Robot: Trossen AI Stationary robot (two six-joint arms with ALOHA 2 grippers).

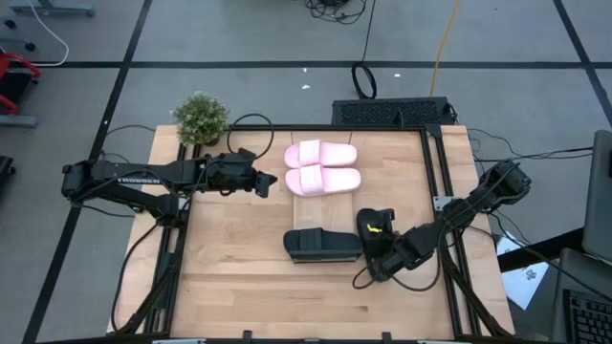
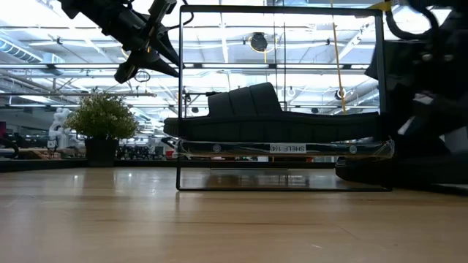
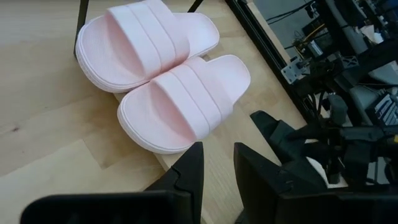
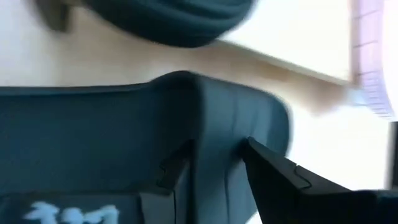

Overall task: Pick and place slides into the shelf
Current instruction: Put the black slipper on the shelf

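Observation:
Two pale pink slides (image 1: pixel 322 167) (image 3: pixel 168 81) lie side by side on the shelf's pale top board (image 1: pixel 311 205). My left gripper (image 1: pixel 275 182) (image 3: pixel 217 168) hovers just left of them, near the shelf's top, slightly open and empty. One black slide (image 1: pixel 322 245) (image 2: pixel 270 117) rests sole-down on the same pale board. The other black slide (image 1: pixel 375 227) (image 4: pixel 124 137) lies right of it, pointing toward the far edge. My right gripper (image 1: pixel 377 252) (image 4: pixel 217 168) is partly open around its strap. My right gripper straddles the black slide's broad strap (image 4: pixel 217 124) near its edge. One finger (image 4: pixel 177 168) stands at the strap's opening over the footbed, the other (image 4: pixel 273 177) lies on the strap's ribbed outer face. It comes from the table's right side. In the low view, the slide sits at table level.
A potted plant (image 1: pixel 201 117) (image 2: pixel 102 120) stands at the far left corner. Dark frame rails (image 1: pixel 432 191) run along the table's left and right sides. Bare tabletop (image 1: pixel 239 277) lies near and left of the shelf. The shelf's thin dark frame (image 2: pixel 179 95) rises tall.

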